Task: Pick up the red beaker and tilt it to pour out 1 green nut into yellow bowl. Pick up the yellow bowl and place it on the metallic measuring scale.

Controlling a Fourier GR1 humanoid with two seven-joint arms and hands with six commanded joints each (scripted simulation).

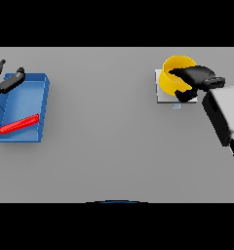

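Note:
The yellow bowl (171, 73) is at the back right, tilted on its side over the metallic measuring scale (164, 97). My right hand (194, 77) is shut on the bowl's right rim, fingers and thumb curled round it. Whether the bowl touches the scale I cannot tell. The red beaker (19, 124) lies on its side in a blue tray (41, 105) at the far left. My left hand (6, 80) is open over the tray's back left corner, apart from the beaker. No green nut shows.
The scale has a small blue display (176, 106) on its front edge. My right forearm (224, 114) slants in from the right edge. The grey table (104, 122) stretches between the tray and the scale.

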